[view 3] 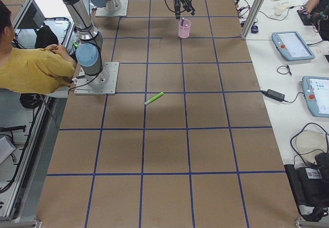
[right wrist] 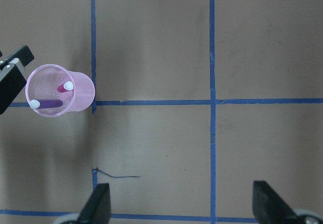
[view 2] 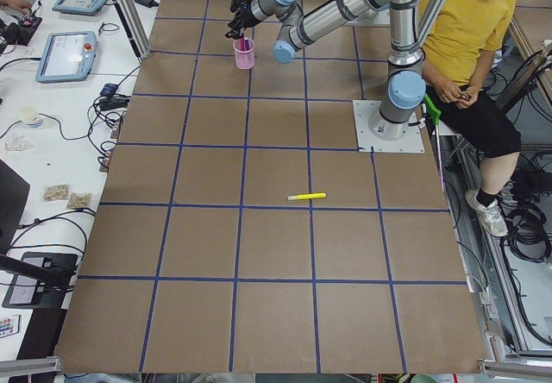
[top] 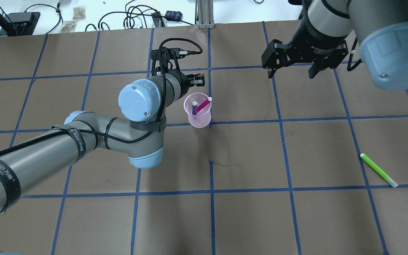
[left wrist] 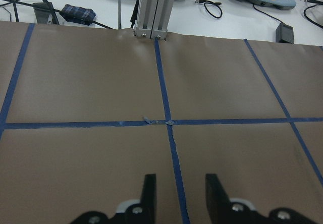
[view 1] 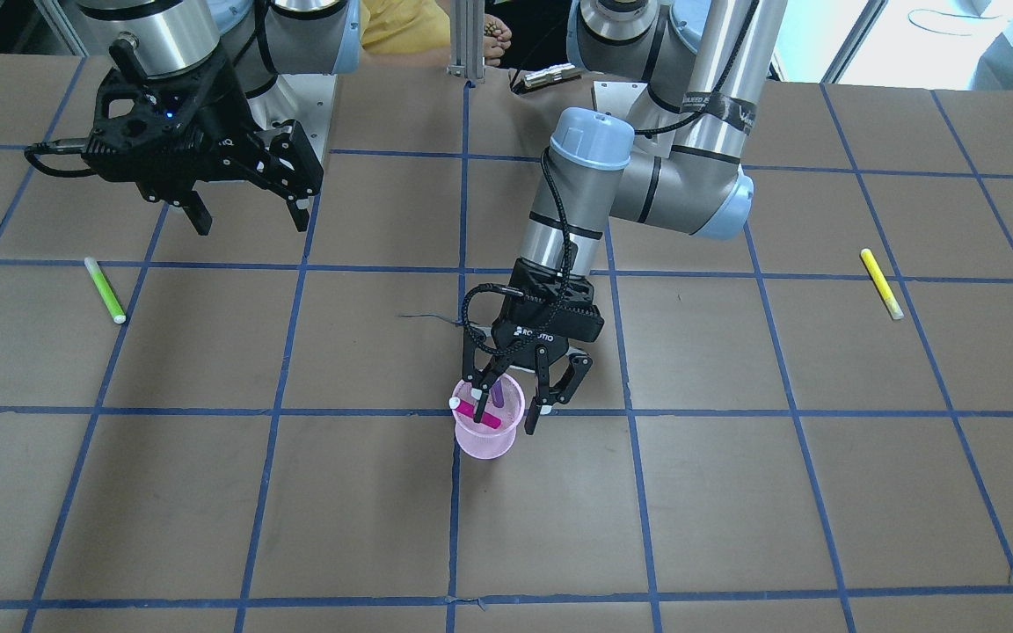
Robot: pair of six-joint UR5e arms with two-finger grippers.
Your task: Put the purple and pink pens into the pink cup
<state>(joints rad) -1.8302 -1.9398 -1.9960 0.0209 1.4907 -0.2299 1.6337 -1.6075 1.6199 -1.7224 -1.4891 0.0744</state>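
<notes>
The pink mesh cup (view 1: 489,431) stands upright near the table's middle. It also shows in the overhead view (top: 199,115) and in the right wrist view (right wrist: 75,95). A purple pen (top: 194,107) and a pink pen (top: 204,105) with white caps stand inside it and lean on the rim. My left gripper (view 1: 508,409) is open and empty. It hangs just over and beside the cup's rim, and its wrist view shows only bare table between its fingers (left wrist: 148,193). My right gripper (view 1: 247,211) is open and empty, raised well away from the cup.
A green pen (view 1: 105,290) lies on the table on my right side, also in the overhead view (top: 378,170). A yellow pen (view 1: 881,283) lies on my left side. A person in yellow (view 2: 470,21) sits behind the robot base.
</notes>
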